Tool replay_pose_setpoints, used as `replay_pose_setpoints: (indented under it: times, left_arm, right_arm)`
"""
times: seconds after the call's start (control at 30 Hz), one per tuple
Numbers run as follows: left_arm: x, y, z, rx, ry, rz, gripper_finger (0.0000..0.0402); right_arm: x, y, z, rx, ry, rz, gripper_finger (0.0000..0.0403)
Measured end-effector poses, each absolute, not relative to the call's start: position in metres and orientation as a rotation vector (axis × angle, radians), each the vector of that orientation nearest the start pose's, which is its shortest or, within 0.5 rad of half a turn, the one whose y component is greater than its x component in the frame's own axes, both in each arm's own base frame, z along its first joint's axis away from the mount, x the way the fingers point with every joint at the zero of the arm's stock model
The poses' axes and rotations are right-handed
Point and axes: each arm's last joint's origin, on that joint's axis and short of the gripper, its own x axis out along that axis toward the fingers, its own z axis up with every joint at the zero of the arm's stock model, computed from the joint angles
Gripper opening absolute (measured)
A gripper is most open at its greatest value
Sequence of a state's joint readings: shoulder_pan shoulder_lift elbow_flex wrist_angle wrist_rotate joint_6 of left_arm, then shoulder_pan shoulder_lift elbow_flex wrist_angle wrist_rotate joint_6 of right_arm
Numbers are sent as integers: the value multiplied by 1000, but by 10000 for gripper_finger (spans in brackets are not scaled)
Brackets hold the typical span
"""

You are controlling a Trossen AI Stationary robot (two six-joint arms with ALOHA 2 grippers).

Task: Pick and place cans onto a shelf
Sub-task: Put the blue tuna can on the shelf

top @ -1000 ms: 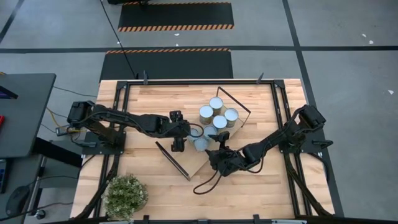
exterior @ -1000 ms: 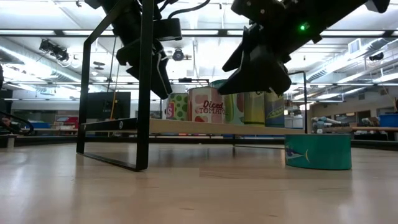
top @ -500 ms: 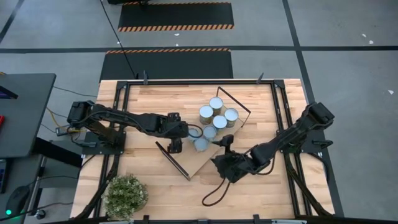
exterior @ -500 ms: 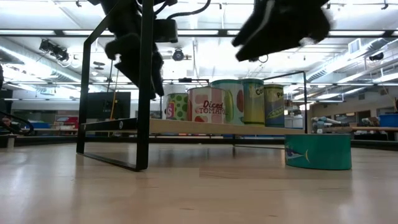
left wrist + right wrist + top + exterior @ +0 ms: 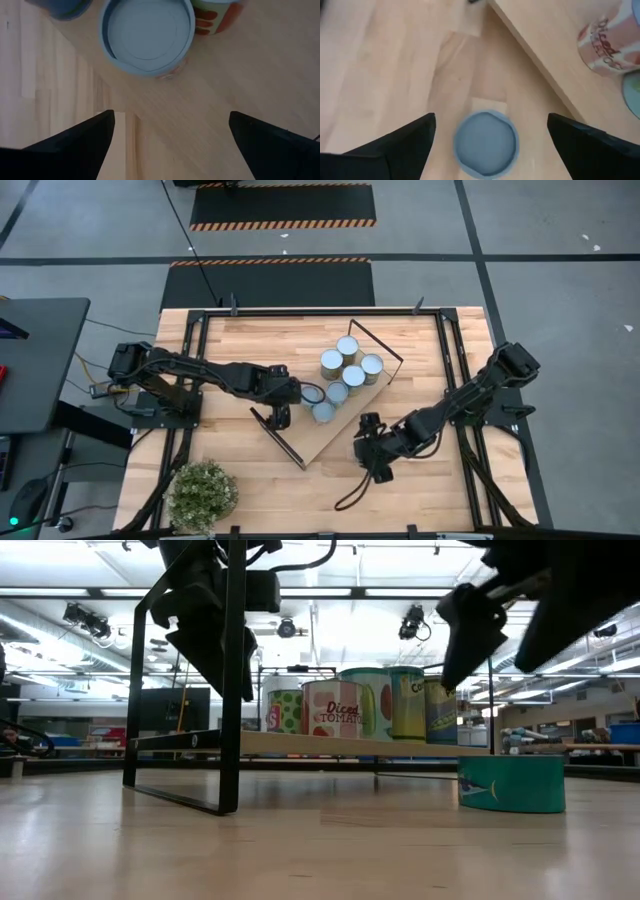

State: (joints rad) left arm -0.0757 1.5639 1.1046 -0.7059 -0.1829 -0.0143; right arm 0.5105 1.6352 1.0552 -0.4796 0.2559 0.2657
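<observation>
The light-wood shelf [image 5: 305, 435] stands slantwise mid-table on its black end frames [image 5: 232, 690]. Several cans [image 5: 347, 370] stand upright on its far half, labels showing in the low view [image 5: 335, 708]. One low teal can [image 5: 510, 783] stands on the tabletop beside the shelf. My right gripper [image 5: 372, 450] hangs open above it, the can's pale top [image 5: 486, 144] showing between the fingers, untouched. My left gripper [image 5: 283, 412] is open above the shelf board, just short of the nearest can [image 5: 146, 35].
A potted plant [image 5: 203, 493] stands at the table's near left corner. A black cable loop [image 5: 350, 495] lies on the table near my right arm. The shelf's near half is bare board. Black rails [image 5: 455, 380] run along the table's sides.
My right gripper has gone from the shelf's edge toward the table's near right, ending over the teal can, which has stayed put. My left gripper has drawn back a little toward the table's left, away from the cans.
</observation>
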Motion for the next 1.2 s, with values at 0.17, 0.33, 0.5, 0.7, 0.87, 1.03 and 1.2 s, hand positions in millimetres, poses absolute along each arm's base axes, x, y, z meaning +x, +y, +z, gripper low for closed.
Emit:
replay_pose_setpoints:
  times: [0.17, 0.33, 0.5, 0.7, 0.87, 1.03, 1.2]
  left_arm:
    - [302, -17, 224, 138, 1156, 107, 400]
    - [302, -17, 224, 138, 1149, 107, 400]
    - [303, -17, 224, 138, 1148, 108, 400]
    - [303, -18, 225, 138, 1145, 108, 400]
    - [303, -17, 225, 139, 1143, 111, 400]
    - [303, -17, 225, 139, 1143, 110, 400]
    - [303, -17, 225, 138, 1142, 111, 400]
  right_arm:
    - [278, 153, 174, -191, 1019, 101, 399]
    - [275, 153, 160, -215, 1045, 86, 400]
    - [277, 154, 154, -246, 1057, 90, 399]
    - [277, 153, 141, -257, 1114, 103, 373]
    - [279, 152, 136, -274, 1129, 112, 329]
    - [285, 155, 146, -269, 1092, 125, 293]
    - [295, 161, 162, -288, 1051, 152, 293]
